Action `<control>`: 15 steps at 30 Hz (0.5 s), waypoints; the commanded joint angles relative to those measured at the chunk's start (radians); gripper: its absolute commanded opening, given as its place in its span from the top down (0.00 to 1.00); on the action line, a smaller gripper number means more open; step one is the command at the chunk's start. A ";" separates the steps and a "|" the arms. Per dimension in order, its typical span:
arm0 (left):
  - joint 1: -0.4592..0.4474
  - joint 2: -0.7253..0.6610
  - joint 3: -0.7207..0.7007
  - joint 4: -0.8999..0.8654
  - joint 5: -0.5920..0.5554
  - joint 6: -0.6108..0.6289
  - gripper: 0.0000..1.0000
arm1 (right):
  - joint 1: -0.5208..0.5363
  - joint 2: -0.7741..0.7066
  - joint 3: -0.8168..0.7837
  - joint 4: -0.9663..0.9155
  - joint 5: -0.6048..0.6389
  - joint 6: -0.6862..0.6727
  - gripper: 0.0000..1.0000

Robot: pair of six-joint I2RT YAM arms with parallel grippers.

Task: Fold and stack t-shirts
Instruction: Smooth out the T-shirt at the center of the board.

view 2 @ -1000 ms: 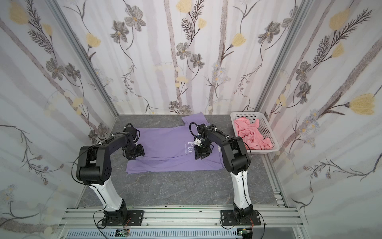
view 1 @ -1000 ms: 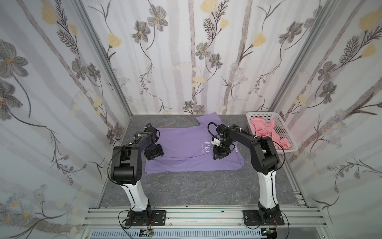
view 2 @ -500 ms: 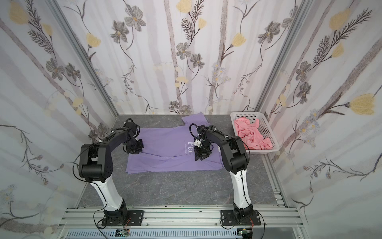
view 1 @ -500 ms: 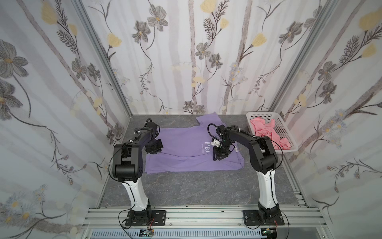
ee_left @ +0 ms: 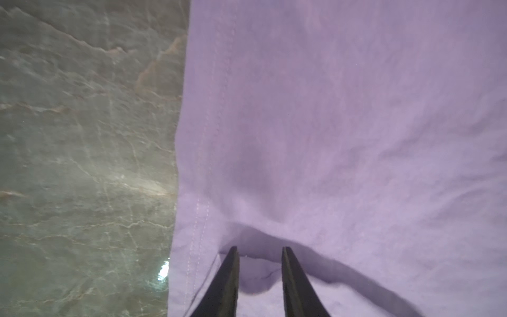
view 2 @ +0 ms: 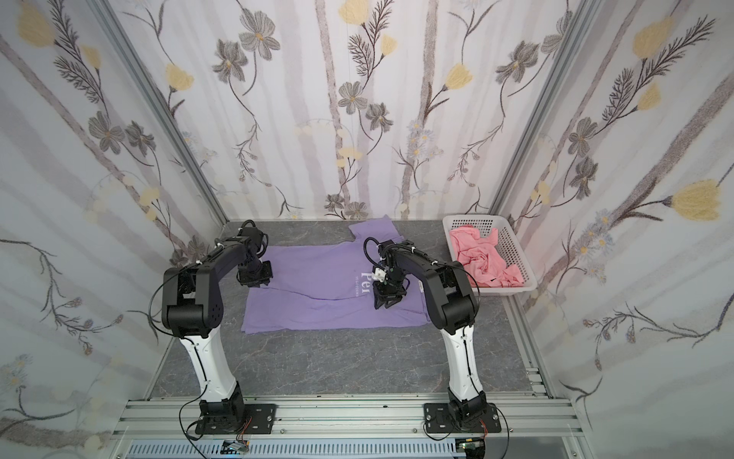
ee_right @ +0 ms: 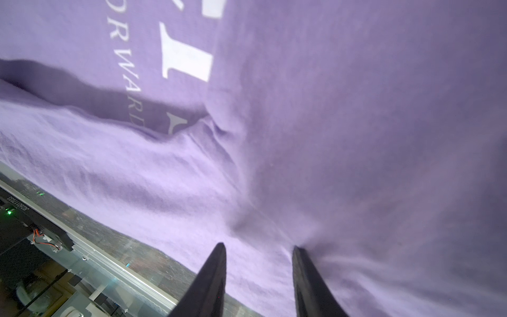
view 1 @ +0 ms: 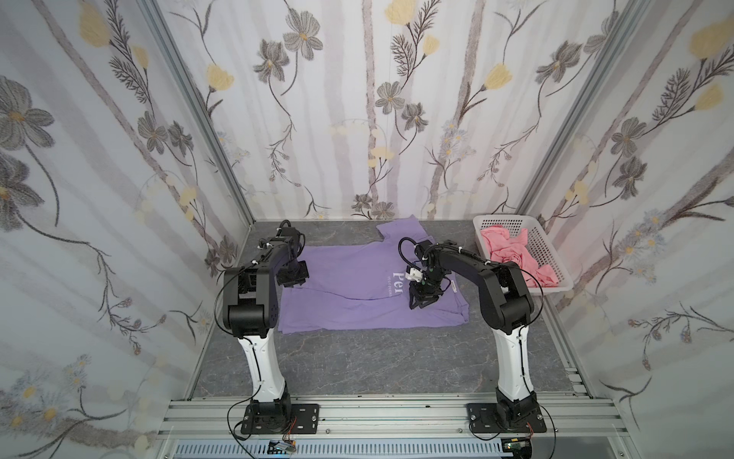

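- Top views: grey marbled surface (view 1: 357, 357) within floral-papered walls (view 1: 377, 99); lavender t-shirt (view 2: 317, 294) spread flat mid-surface, pink garment (view 1: 512, 254) in white basket (view 1: 542, 246).
- Left tool (ee_left: 258, 248) straddles a shirt fold, grip unclear.
- Right tool (ee_right: 259, 245) spread, pressing shirt.

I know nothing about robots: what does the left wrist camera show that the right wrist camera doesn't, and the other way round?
Only the left wrist view shows the shirt's stitched hem. Only the right wrist view shows the white lettering and a metal rail past the table's edge. Both show the lavender t-shirt on the gray tabletop, with two dark fingers standing apart: the left gripper and the right gripper.
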 commanded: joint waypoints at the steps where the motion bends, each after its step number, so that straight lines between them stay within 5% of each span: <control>1: 0.013 0.006 0.025 -0.030 -0.039 0.029 0.42 | 0.001 0.009 0.009 -0.001 0.014 0.010 0.60; 3: 0.015 -0.011 0.030 -0.031 -0.001 0.026 0.07 | 0.000 0.005 0.018 -0.002 0.021 0.012 0.60; 4: 0.014 -0.031 0.023 -0.018 0.047 0.028 0.00 | 0.001 0.000 0.022 -0.002 0.030 0.012 0.60; 11: -0.035 -0.215 -0.076 0.110 0.412 -0.015 0.00 | -0.019 -0.036 0.081 0.005 0.075 0.011 0.59; 15: -0.092 -0.265 -0.156 0.152 0.460 -0.096 0.00 | -0.040 -0.046 0.094 0.007 0.072 0.004 0.59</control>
